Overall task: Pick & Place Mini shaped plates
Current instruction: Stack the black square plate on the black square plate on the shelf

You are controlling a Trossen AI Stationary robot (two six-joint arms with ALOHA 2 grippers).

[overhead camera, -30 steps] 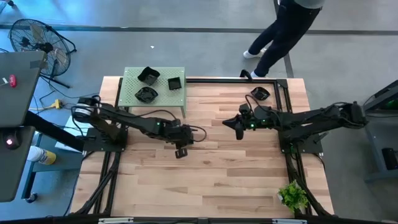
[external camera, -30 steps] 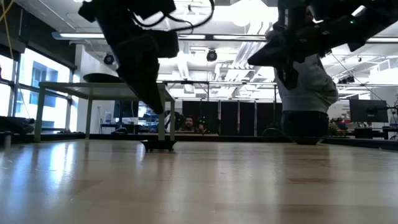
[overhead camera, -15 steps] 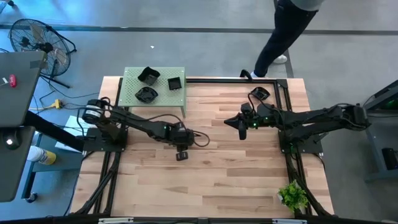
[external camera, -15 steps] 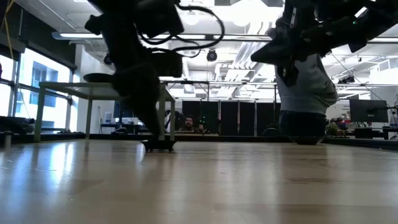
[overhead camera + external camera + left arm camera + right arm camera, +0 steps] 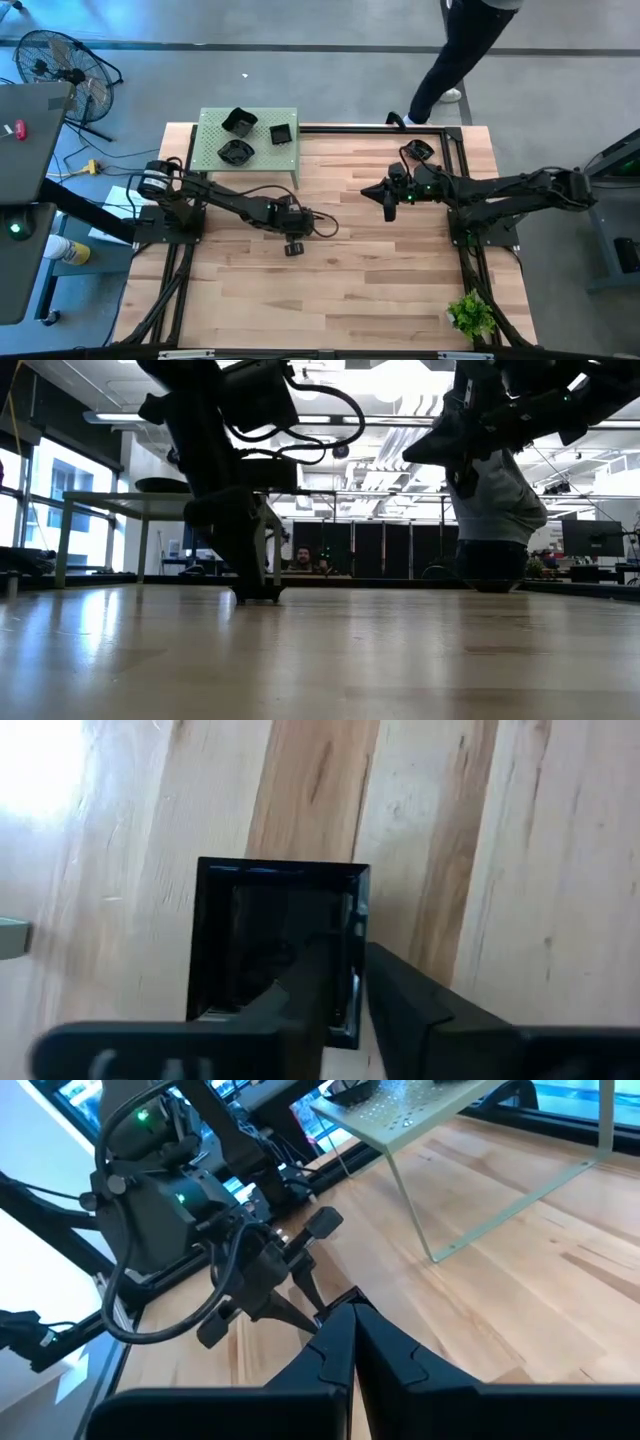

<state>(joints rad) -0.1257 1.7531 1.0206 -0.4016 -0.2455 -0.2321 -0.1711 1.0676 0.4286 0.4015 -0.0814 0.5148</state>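
Note:
A square glossy black mini plate (image 5: 260, 935) lies flat on the wooden table near its middle (image 5: 292, 249). My left gripper (image 5: 348, 946) stands over it, pointing down, and is closing on one of its side walls. In the low view the left gripper (image 5: 238, 550) reaches down to the plate (image 5: 258, 595). My right gripper (image 5: 388, 208) hangs shut and empty above the table, right of the middle, its fingers meeting (image 5: 350, 1342). Three more black plates (image 5: 238, 121) (image 5: 281, 133) (image 5: 235, 152) rest on the green shelf. Another black plate (image 5: 418, 150) sits on the table by the far right. My left gripper does not hold the square plate yet. One finger (image 5: 305, 990) is inside the dish and the other finger (image 5: 400, 995) is outside it. The fingers come from above, pointing down. The plate's bottom is on the table.
A green perforated shelf on legs (image 5: 255, 170) stands at the table's far left corner. A black frame (image 5: 460, 160) runs along the far and right edges. A small green plant (image 5: 472, 315) sits at the near right corner. A person (image 5: 455, 55) walks past beyond the far edge.
My left gripper has come down onto the square plate and shifted slightly toward the near edge; the plate has stayed where it lay on the table. My right arm has kept almost still. The person beyond the far edge has stepped along.

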